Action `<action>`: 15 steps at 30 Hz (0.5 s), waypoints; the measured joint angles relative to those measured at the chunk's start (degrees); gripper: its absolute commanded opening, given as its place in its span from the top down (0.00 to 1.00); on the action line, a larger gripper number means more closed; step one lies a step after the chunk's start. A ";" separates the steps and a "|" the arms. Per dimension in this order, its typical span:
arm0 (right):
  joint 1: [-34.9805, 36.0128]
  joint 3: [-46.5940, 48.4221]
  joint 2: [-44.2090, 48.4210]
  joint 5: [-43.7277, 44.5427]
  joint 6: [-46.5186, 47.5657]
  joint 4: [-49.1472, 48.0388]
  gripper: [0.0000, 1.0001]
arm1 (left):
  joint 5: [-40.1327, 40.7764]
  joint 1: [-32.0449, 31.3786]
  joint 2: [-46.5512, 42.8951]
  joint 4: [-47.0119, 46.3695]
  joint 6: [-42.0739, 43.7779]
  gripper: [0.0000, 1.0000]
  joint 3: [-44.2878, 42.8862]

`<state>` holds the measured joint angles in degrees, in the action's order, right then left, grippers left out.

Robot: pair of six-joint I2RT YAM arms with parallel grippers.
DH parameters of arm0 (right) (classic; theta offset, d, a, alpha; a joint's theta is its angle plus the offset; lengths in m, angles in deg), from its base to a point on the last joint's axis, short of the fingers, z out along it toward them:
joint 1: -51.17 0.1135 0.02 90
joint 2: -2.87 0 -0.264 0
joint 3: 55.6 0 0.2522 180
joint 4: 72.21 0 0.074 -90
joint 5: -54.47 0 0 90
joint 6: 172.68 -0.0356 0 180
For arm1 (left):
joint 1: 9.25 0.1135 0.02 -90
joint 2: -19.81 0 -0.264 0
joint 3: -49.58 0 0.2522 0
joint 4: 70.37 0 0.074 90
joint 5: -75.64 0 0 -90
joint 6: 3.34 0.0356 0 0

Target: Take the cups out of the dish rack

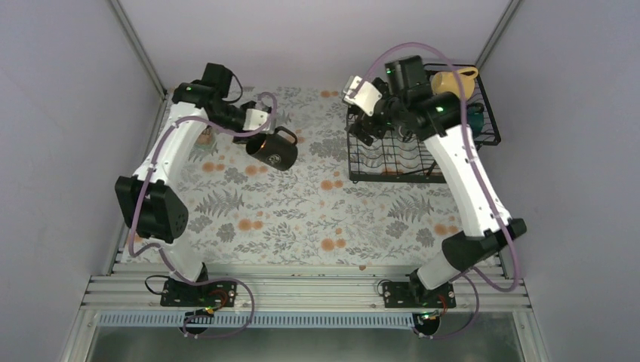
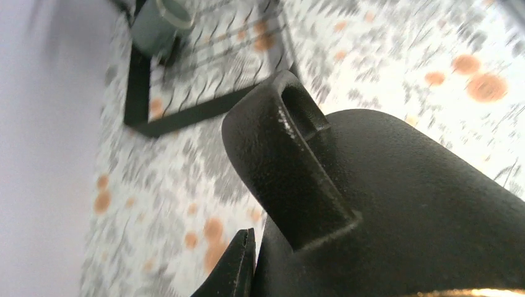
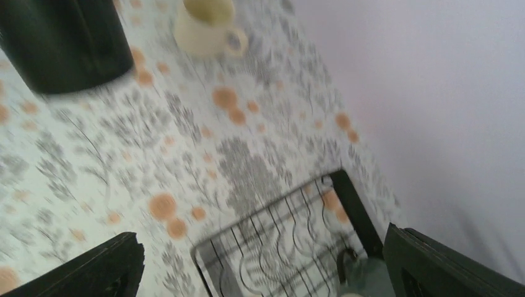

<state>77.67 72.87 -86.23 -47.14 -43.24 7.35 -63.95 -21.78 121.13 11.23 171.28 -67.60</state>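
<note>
My left gripper is shut on the rim of a black mug and holds it above the floral table, left of the dish rack. In the left wrist view the black mug fills the lower right of the frame, with one finger against its wall. My right gripper is open and empty above the rack's left end; its fingers stand wide apart over the rack wires. A yellow mug and a dark teal mug sit in the raised tier. A grey-green mug stands in the flat tray.
A cream mug stands on the table at the far left, partly hidden by the left arm in the top view. Grey walls close in the left, back and right. The floral cloth covers the table.
</note>
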 measured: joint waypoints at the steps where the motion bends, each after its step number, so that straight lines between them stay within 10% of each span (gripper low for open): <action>1: 0.00 -1.05 -0.98 2.10 0.81 -0.13 0.00 | 2.49 0.72 -0.87 -0.46 -0.55 0.98 0.46; 15: -0.09 -4.85 -16.41 23.02 8.20 -4.04 0.00 | 33.77 7.72 -7.06 -11.61 -21.38 0.98 5.57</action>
<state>77.58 68.02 -102.65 -24.13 -35.04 3.31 -30.18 -14.06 114.07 -0.38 149.90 -62.03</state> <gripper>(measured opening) 0.998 0.110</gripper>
